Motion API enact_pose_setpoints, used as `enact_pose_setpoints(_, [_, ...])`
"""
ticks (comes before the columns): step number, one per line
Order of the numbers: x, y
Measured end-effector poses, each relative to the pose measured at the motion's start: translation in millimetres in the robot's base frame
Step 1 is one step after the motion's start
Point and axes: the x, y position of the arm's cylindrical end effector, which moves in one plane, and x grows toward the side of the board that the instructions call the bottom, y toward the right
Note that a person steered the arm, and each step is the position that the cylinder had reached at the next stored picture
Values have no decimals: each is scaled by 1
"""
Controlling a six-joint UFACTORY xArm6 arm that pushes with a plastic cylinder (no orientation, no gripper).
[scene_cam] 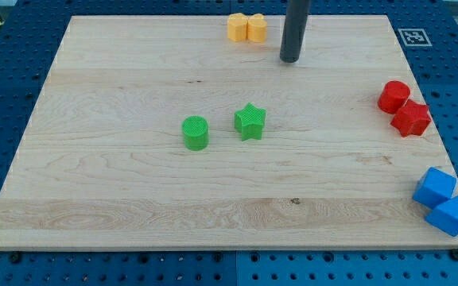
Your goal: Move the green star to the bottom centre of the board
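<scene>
In the one camera view, the arm is showing only as a straight dark rod [296, 28] coming down from the view's top edge, standing nearly upright. It has no jaws to open or close and is holding nothing. My tip [290, 59] is resting near the top of the wooden board [118, 206], a little right of centre, touching no block. Just to the view's left of the rod, two yellow blocks [246, 27] are sitting side by side at the board's top edge, pressed together; their shapes are hard to make out.

The green star [250, 121] is lying near the middle of the board, well below my tip and slightly to the view's left of it. The green cylinder [195, 133] is standing near the star on its left, apart from it.

At the view's right edge, a red cylinder [393, 96] and a red star-like block [411, 118] are touching each other. Lower down, at the right bottom corner, two blue blocks [442, 202] are sitting against one another, just inside the board's edge. The board is lying on a blue perforated table [6, 87].
</scene>
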Motion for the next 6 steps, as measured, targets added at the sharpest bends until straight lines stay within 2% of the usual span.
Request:
enact_pose_setpoints(2, [53,-13])
enact_pose_setpoints(6, [109,-31])
